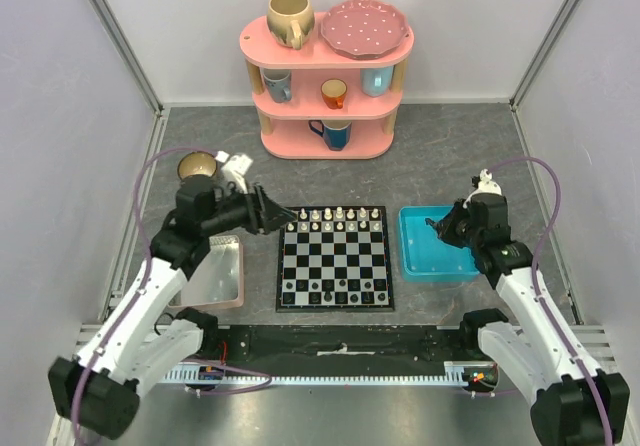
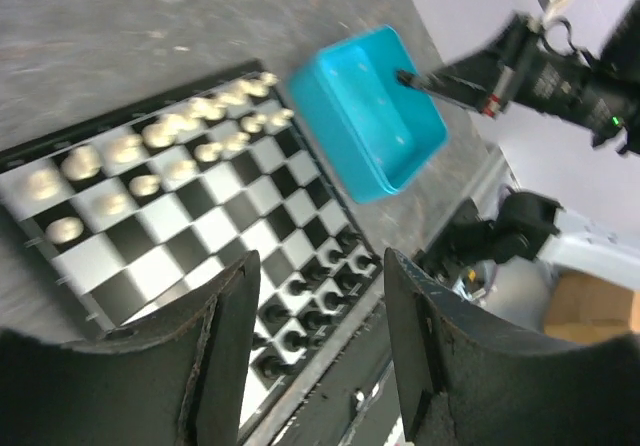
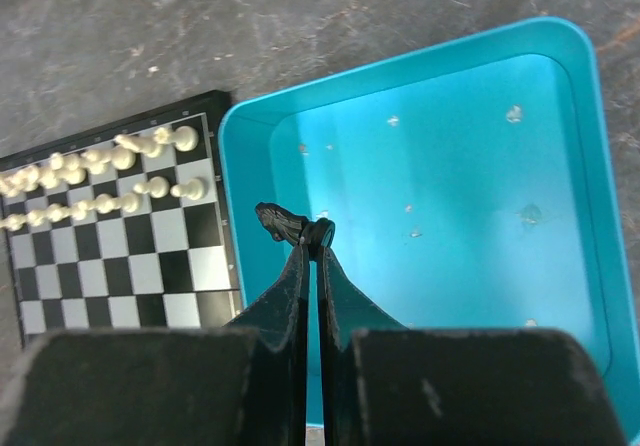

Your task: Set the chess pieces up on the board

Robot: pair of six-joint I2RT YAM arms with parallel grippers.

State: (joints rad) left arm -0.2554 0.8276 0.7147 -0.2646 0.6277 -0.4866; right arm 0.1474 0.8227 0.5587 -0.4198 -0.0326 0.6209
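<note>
The chessboard (image 1: 335, 258) lies at the table's middle, with cream-white pieces (image 1: 335, 214) along its far rows and black pieces (image 1: 335, 288) along its near rows. My right gripper (image 3: 316, 234) is shut on a black knight (image 3: 282, 221), held above the blue tray (image 3: 440, 216); in the top view it (image 1: 437, 228) hangs over the tray's left part (image 1: 425, 266). My left gripper (image 1: 285, 216) is open and empty, just left of the board's far left corner. In the left wrist view its fingers (image 2: 225, 356) frame the black pieces (image 2: 320, 296).
A pink-rimmed grey tray (image 1: 240, 271) lies left of the board under my left arm. A pink shelf (image 1: 325, 86) with mugs and a plate stands at the back. A tan bowl (image 1: 197, 169) sits at the back left.
</note>
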